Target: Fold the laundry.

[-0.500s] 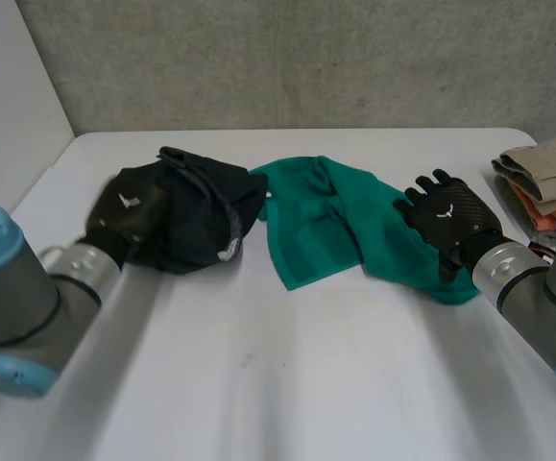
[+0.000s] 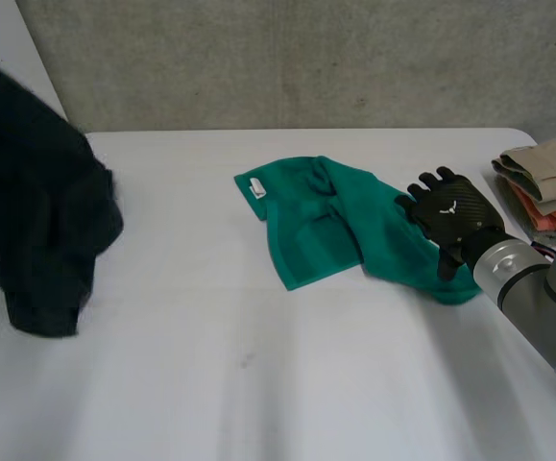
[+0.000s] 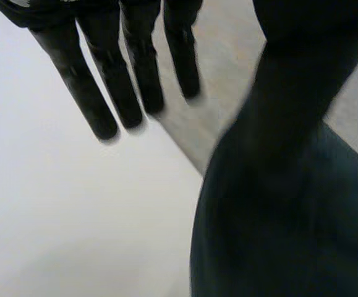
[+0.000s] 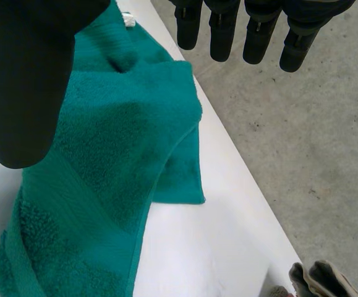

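Green towel (image 2: 326, 226) lies crumpled and partly doubled over on the white tabletop (image 2: 258, 384), its white label (image 2: 255, 187) at the corner farthest from the right hand (image 2: 450, 219). That hand hovers over the towel's opposite end with its fingers spread and straight, gripping nothing. In the right wrist view the fingertips (image 4: 222, 31) reach past the towel's far edge, and the thumb (image 4: 24, 80) is above the towel's thick folds (image 4: 104, 154).

Well apart from the towel, on its label side, a black garment (image 2: 47, 230) hangs bunched in the air at the tabletop's edge. In the left wrist view the left hand (image 3: 132, 68) has its fingers straight and slack, clear of the cloth, and the garment (image 3: 290, 235) hangs on the thumb side. Beyond the right hand from the towel is a stack of folded beige and orange clothes (image 2: 546, 173).
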Controlling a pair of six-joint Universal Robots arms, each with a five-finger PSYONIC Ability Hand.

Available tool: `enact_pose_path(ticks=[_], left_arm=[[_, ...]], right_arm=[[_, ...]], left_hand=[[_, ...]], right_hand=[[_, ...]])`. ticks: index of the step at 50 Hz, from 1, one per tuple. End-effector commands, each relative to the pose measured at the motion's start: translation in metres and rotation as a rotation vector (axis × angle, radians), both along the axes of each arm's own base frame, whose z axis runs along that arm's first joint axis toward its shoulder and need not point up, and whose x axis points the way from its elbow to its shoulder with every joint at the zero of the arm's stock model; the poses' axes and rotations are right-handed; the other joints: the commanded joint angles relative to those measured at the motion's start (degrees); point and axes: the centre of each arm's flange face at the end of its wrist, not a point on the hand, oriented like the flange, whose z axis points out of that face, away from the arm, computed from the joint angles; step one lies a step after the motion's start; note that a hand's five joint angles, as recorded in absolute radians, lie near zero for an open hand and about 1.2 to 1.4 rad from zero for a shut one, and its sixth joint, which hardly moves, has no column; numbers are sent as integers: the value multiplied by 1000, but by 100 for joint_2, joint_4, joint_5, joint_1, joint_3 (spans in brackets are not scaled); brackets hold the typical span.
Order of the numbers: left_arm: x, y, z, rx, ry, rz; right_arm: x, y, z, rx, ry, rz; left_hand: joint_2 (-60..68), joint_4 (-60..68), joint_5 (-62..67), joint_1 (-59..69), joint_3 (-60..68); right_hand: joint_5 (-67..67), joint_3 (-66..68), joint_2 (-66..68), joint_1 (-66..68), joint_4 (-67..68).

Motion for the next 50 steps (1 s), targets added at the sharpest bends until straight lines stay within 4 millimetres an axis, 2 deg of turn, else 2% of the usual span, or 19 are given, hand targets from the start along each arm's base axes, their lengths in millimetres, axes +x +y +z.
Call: enact_pose_path(ticks=[1, 6, 10, 11, 14, 18, 27, 31, 32, 33, 34, 37, 39, 41, 42, 44, 46, 47, 50], left_arm=[[-36, 23, -49, 147, -71, -134], [-51, 43, -69, 227, -71, -215], [-67, 69, -78, 315, -36, -315], [-73, 81, -83, 361, -11, -356], [-82, 99, -88, 431, 34, -418], [-95, 130, -95, 552, 143, -509], [-103, 156, -90, 615, 306, -575], [-104, 158, -89, 603, 331, -585], [-104, 157, -88, 597, 331, -587], [-104, 156, -88, 590, 330, -586], [-105, 155, -87, 572, 330, -587], [-105, 151, -85, 548, 329, -585], [-106, 147, -86, 530, 330, -576], [-107, 143, -86, 522, 330, -568], [-110, 141, -88, 515, 329, -566], [-116, 138, -89, 511, 325, -563], [-120, 137, -92, 516, 322, -563], [-125, 136, -95, 520, 320, -562], [-131, 134, -100, 528, 317, -553]], right_arm=[[-1, 0, 9, 49, -55, -19], [-2, -3, 21, 134, -153, -56], [-1, -11, 28, 246, -265, -124], [0, -15, 29, 300, -309, -155], [5, -18, 26, 392, -356, -182], [19, -22, 10, 493, -322, -190], [35, -39, -37, 457, -170, -227], [41, -46, -53, 408, -158, -233], [42, -48, -54, 399, -160, -231], [43, -48, -54, 388, -163, -227], [47, -50, -49, 354, -182, -217], [51, -50, -31, 292, -228, -197], [54, -42, -7, 231, -283, -173], [58, -34, 21, 159, -338, -134], [61, -24, 50, 80, -390, -86], [66, -9, 85, -2, -462, -12], [68, 0, 102, -28, -496, 27], [70, 10, 117, -35, -527, 66], [74, 29, 136, -28, -559, 126]], left_hand=[[-2682, -2675, -2621, -2111, -2707], [-2682, -2675, -2621, -2111, -2707], [-2682, -2675, -2621, -2111, -2707], [-2682, -2675, -2621, -2111, -2707], [-2682, -2675, -2621, -2111, -2707], [-2682, -2675, -2621, -2111, -2707], [-2682, -2675, -2621, -2111, -2707], [-2682, -2675, -2621, -2111, -2707], [-2682, -2675, -2621, -2111, -2707], [-2682, -2675, -2621, -2111, -2707], [-2682, -2675, -2621, -2111, -2707], [-2682, -2675, -2621, -2111, -2707], [-2682, -2675, -2621, -2111, -2707], [-2682, -2675, -2621, -2111, -2707], [-2682, -2675, -2621, -2111, -2707], [-2682, -2675, -2621, -2111, -2707], [-2682, -2675, -2621, -2111, -2707], [-2682, -2675, -2621, -2111, -2707], [-2682, -2675, -2621, -2111, -2707]], right_hand=[[-239, -150, -179, -263, -160], [-239, -150, -179, -263, -160], [-239, -150, -179, -263, -160], [-239, -150, -179, -263, -160], [-239, -150, -179, -263, -160], [-239, -150, -179, -263, -160], [-173, -84, -112, -197, -94], [1102, 1191, 1162, 1078, 1181], [1989, 2078, 2050, 1965, 2068], [3547, 3636, 3607, 3523, 3626], [6729, 6817, 6789, 6704, 6808], [6761, 6850, 6821, 6737, 6840], [6761, 6850, 6821, 6737, 6840], [6761, 6850, 6821, 6737, 6840], [6761, 6850, 6821, 6737, 6840], [6761, 6850, 6821, 6737, 6840], [6761, 6850, 6821, 6737, 6840], [6761, 6850, 6821, 6737, 6840], [6761, 6850, 6821, 6737, 6840]])
